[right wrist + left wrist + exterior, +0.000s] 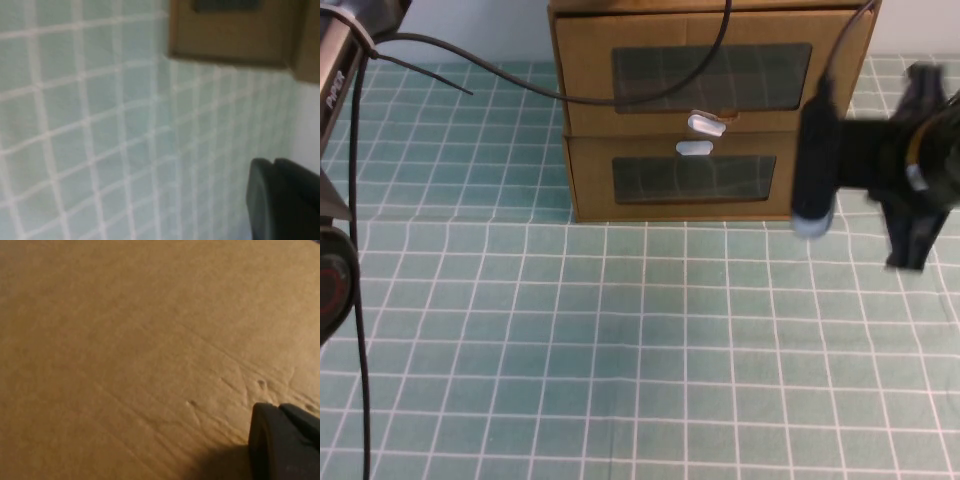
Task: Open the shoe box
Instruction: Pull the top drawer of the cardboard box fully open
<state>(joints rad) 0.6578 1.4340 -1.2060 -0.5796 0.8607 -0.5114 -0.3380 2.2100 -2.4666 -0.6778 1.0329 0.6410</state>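
R claw (281, 201) near box (588, 165), L claw (283, 441) over it

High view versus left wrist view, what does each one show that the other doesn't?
Only the high view: the shoe box front with its two windowed drawers and white pull tabs, the green checked cloth, and the right hand, shut, in front of the box's right edge. Only the left wrist view: the left hand, close to a bare cardboard surface. Both: brown cardboard, presumably the same box.
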